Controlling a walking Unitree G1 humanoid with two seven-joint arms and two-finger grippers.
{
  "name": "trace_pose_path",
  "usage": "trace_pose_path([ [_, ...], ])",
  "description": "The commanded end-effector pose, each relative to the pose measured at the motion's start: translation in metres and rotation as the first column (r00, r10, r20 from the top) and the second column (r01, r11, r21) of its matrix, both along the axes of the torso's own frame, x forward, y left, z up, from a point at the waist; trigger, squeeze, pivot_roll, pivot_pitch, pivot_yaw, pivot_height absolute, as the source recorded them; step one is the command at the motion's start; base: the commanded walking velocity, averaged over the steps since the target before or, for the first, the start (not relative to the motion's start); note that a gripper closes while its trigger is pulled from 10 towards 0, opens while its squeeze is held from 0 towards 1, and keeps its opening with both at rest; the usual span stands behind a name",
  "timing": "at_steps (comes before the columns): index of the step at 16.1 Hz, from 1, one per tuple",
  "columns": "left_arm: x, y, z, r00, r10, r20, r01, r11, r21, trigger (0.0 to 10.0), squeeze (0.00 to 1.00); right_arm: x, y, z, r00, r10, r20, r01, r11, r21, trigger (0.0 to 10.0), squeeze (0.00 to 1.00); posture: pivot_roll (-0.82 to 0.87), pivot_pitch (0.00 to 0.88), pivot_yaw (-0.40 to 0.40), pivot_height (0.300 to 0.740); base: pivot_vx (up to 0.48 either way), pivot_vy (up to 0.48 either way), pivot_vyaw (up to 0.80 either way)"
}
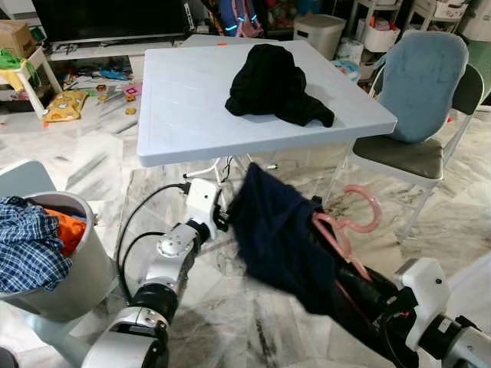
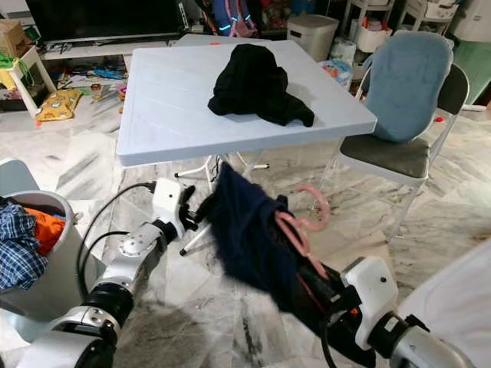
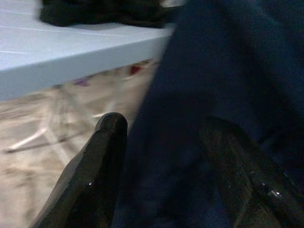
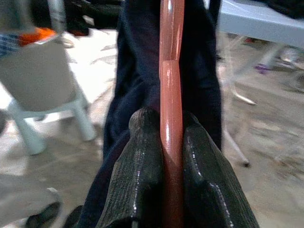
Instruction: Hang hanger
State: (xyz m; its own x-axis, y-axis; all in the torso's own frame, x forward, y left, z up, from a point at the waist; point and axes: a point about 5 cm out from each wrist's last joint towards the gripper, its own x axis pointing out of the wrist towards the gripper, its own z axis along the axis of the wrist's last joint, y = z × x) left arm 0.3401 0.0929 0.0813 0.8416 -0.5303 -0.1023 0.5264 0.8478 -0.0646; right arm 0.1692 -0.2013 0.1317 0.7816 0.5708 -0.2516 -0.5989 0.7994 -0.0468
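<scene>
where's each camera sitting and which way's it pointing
Left eye: on the head, facing forward and down at the table, with both arms and the navy garment.
Right eye: same head, same scene, shifted sideways.
Left wrist: along the left gripper, its fingers around navy cloth.
Right wrist: along the right gripper, clamping the pink hanger.
All four share the garment.

No words, labels, brand marks, numbers or signs can be read in any of the views.
</scene>
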Motion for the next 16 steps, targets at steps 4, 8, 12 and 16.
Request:
trace_pose_path([
  [4, -0.006, -0.018, 0.007, 0.981, -0.193, -0.012, 0.19, 0.974, -0.124, 10.0, 0.0, -0.002, 0.003, 0.021, 0.996, 0.069, 0.055, -0.07, 0.998, 0.005, 10.0, 0.0, -0.01, 0.0, -0.024, 0.74, 0.0, 0.0, 0.0],
  [8, -0.008, -0.019, 0.009, 0.965, -0.261, -0.004, 0.257, 0.954, -0.157, 10.0, 0.0, -0.012, 0.008, 0.026, 0.99, 0.139, 0.013, -0.14, 0.99, 0.029, 10.0, 0.0, -0.01, 0.0, -0.026, 0.74, 0.0, 0.0, 0.0],
  [12, -0.007, -0.013, 0.014, 0.965, -0.262, -0.008, 0.251, 0.932, -0.261, 0.0, 0.0, -0.016, 0.006, 0.022, 0.985, 0.168, -0.03, -0.168, 0.986, 0.009, 10.0, 0.0, 0.0, 0.0, -0.041, 0.74, 0.0, 0.0, 0.0],
  [16, -0.013, -0.006, 0.009, 0.957, -0.291, -0.014, 0.281, 0.934, -0.219, 0.0, 0.0, 0.002, -0.011, 0.019, 0.999, 0.037, 0.036, -0.032, 0.993, -0.115, 10.0, 0.0, -0.01, 0.0, -0.043, 0.74, 0.0, 0.0, 0.0],
])
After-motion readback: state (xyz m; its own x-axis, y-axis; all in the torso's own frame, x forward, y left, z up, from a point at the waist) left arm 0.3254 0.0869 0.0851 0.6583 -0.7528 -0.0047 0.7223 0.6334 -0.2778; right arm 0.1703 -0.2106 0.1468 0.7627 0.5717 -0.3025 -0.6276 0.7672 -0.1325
